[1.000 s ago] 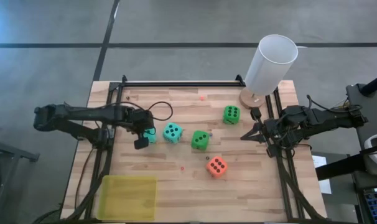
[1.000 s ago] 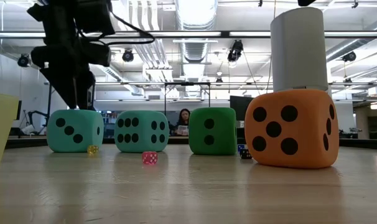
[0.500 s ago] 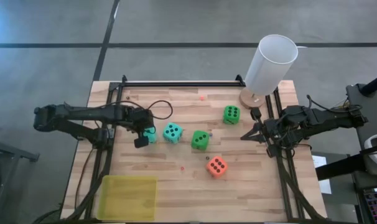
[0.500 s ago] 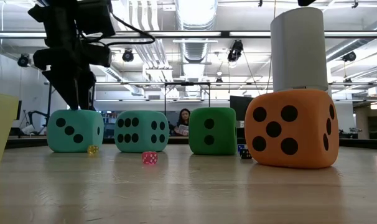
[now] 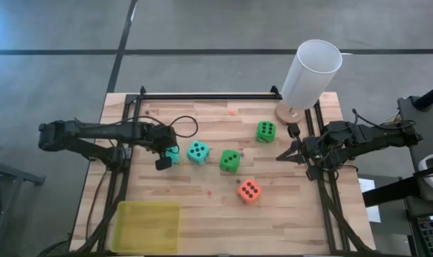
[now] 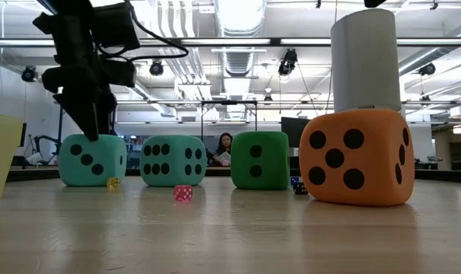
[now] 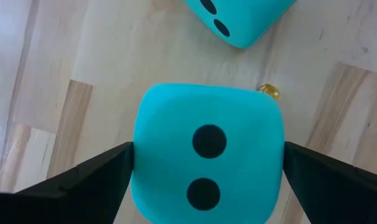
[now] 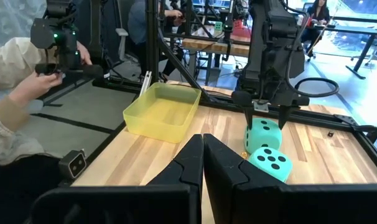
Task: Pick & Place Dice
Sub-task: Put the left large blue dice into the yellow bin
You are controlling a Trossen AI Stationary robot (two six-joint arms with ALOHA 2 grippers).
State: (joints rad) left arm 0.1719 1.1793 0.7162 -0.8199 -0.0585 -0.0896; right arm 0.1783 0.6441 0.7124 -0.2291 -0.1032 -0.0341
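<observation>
Left wrist view: two-pip teal die (image 7: 207, 152)

Dice row crowding mid-table, front staying open.
Left gripper (image 5: 164, 155) is straddling the outer teal foam die (image 5: 172, 154), second teal foam die (image 5: 197, 151) sitting just beside it, blocking that side; bare wooden tabletop (image 5: 288, 214) is lying open between yellow plastic bin (image 5: 148, 226) and orange-red foam die (image 5: 249, 190).

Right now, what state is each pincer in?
Left pincer: open, fingers either side of a teal die, not gripping.
Right pincer: closed, empty.
</observation>
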